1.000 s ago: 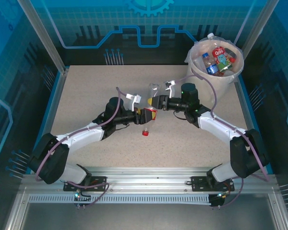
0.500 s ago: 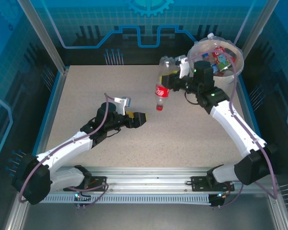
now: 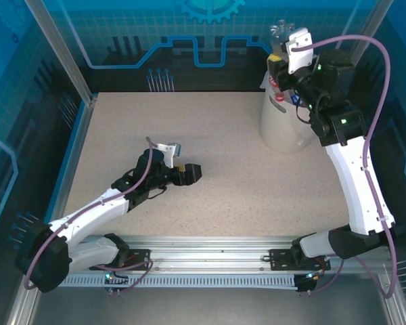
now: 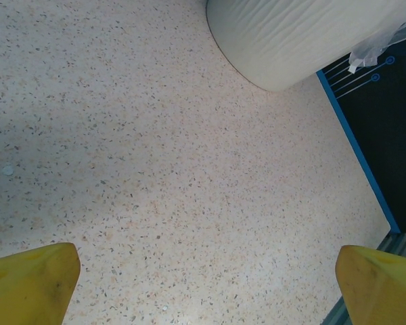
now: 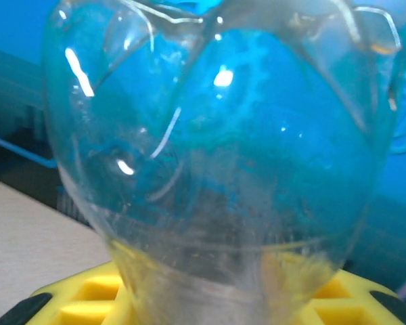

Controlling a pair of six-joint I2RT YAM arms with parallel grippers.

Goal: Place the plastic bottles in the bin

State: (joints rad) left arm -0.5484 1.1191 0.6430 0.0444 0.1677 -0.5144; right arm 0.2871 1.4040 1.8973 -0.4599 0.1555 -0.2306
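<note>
My right gripper [image 3: 279,66] is raised high over the bin [image 3: 284,128], shut on one of the plastic bottles [image 3: 278,34]. This bottle hangs upside down, its clear base on top and its red cap [image 3: 279,97] just above the bin's rim. The right wrist view looks along the bottle's clear ribbed base [image 5: 223,135], with the yellow fingers [image 5: 88,301] pressed on its sides. The left gripper [image 3: 193,172] stands open low over the table's middle with nothing between its fingertips [image 4: 27,281]. In the left wrist view the bin's white wall [image 4: 291,40] rises at the top.
The speckled table [image 3: 223,203] ends in a blue rim [image 4: 355,145] on the right, close to the bin. A fold of clear bag liner [image 4: 379,44] hangs over the bin's side. Blue walls and metal posts [image 3: 57,51] close the space in.
The left gripper opened, let go of the bottle and drew back left. The right arm carried the bottle up and right from the table's middle to above the bin.
</note>
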